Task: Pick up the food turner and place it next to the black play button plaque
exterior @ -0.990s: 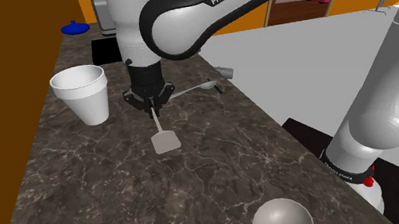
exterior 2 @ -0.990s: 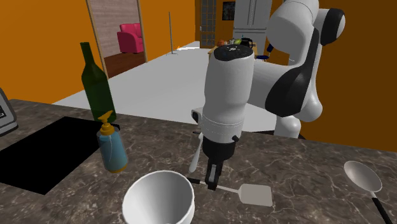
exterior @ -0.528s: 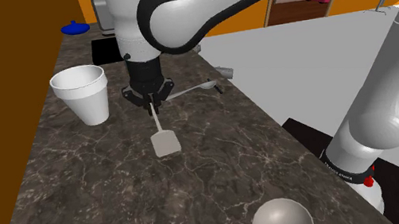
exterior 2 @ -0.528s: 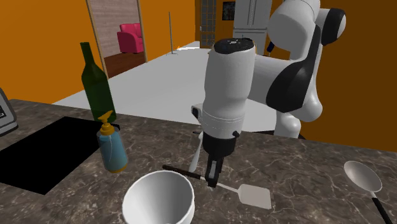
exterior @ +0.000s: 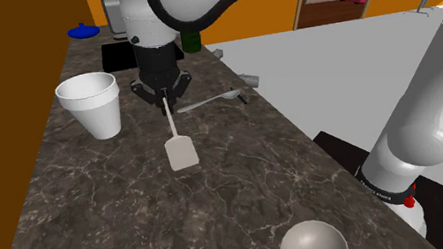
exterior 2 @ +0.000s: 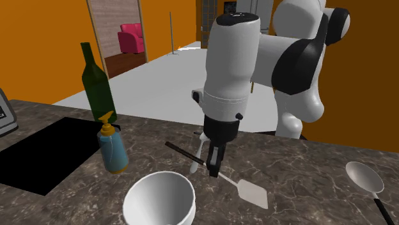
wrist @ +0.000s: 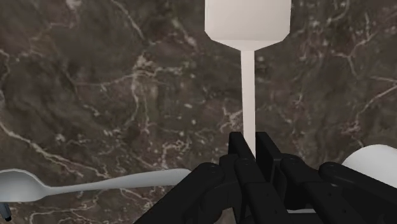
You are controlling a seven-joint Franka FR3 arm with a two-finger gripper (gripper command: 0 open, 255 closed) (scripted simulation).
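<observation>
The food turner has a white flat blade [exterior: 181,153], a thin white neck and a black handle [exterior 2: 182,153]. My black gripper [exterior: 165,103] is shut on the turner where the neck meets the handle. In the second exterior view the gripper [exterior 2: 213,167] holds it tilted, with the handle end higher and the blade [exterior 2: 250,192] lower, just over the dark marble counter [exterior: 118,223]. In the wrist view the fingers [wrist: 238,147] clasp the neck [wrist: 249,89], and the blade [wrist: 248,22] lies beyond them.
A white cup [exterior: 92,102] stands close beside the gripper, and a grey spoon [exterior: 212,101] lies on its other side. A round ladle [exterior: 313,247] rests near the stand. A green bottle [exterior 2: 96,80] and a blue pump bottle [exterior 2: 113,148] stand by a black panel [exterior 2: 45,153].
The gripper has risen a little with the turner shut in it. The turner now tilts, handle end up, and its blade has shifted slightly toward the cup's end of the counter.
</observation>
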